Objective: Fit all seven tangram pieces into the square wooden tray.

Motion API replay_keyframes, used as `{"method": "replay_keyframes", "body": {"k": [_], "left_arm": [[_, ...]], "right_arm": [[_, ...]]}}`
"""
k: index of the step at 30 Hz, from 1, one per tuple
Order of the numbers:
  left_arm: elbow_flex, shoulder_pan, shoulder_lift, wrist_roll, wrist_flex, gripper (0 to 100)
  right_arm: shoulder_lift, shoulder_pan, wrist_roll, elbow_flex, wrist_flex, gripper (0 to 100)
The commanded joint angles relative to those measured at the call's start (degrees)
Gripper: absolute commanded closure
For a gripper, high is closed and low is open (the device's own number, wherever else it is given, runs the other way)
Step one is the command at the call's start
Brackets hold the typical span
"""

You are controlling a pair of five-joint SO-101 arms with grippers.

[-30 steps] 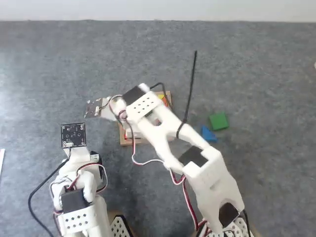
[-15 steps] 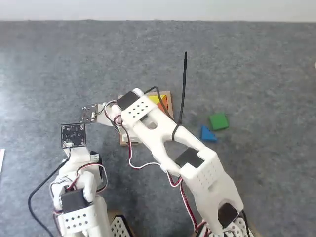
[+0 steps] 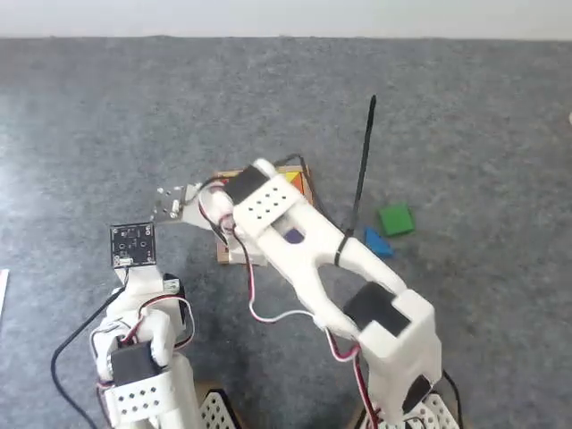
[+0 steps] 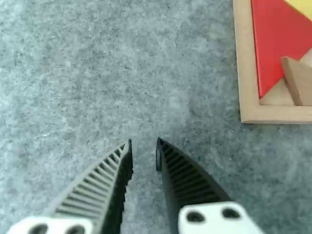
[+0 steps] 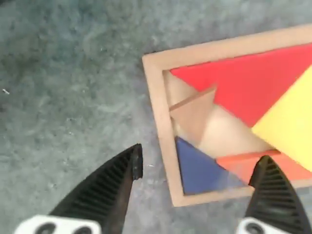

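currently the right gripper [image 5: 201, 156] is hanging spread wide and empty above one corner of the square wooden tray [image 5: 156, 97], one finger outside the rim, the other over the inside. a red triangle [image 5: 243, 83], a yellow piece [image 5: 287, 122], a tan triangle [image 5: 192, 114], a blue piece [image 5: 200, 170] and an orange piece [image 5: 243, 163] are lying inside the tray, leaving a bare patch of floor between them. the left gripper [image 4: 144, 144] is sitting just outside the tray's rim, fingers nearly together, gripping nothing. on the tray's side away from it, a loose blue triangle [image 3: 375, 241] is lying near the rim and a green square [image 3: 395, 219] just beyond. by this count four pieces are seated, and setting the tilted tan triangle in place is the step in hand. the next move is calling for the right gripper to stay at the tray and work the tan triangle down into its place.
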Motion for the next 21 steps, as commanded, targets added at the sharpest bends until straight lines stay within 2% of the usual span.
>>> {"method": "replay_keyframes", "body": {"k": [1, 18, 21], "left_arm": [[-0.66, -0.35, -1.05, -0.09, 0.18, 92], [-0.66, -0.35, -1.05, -0.09, 0.18, 92], [-0.66, -0.35, -1.05, -0.09, 0.18, 92]], "right_arm": [[-6.64, -0.40, -0.62, 7.38, -6.90, 64.8], [-3.65, -0.13, -0.53, 9.49, -13.23, 64.8], [-3.47, -1.71, 2.02, 9.58, -12.18, 64.8]]}}
